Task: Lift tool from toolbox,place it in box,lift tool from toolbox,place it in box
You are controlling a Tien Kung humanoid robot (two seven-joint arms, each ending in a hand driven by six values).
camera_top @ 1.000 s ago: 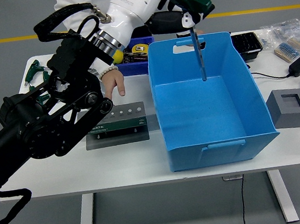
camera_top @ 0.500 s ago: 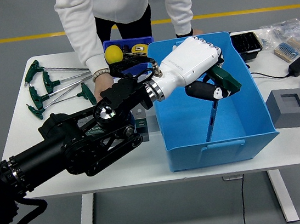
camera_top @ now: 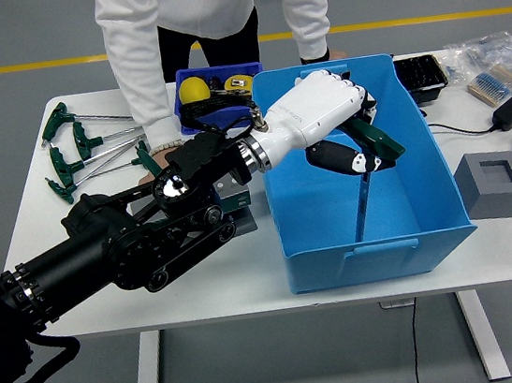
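Risk lies in release: the left robot hand [camera_top: 343, 133], closed on a green-handled tool [camera_top: 370, 150], holds it inside the blue box [camera_top: 367, 243], shaft slanting to the floor. Opening abruptly could let it topple against the wall or snag a finger.

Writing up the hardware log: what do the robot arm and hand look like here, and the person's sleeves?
The left arm is black, built of bulky rounded joint housings with black cables looped alongside. A silver ring marks the wrist. The left hand has a glossy white shell over the back and black finger segments. The person's sleeves are white and long.
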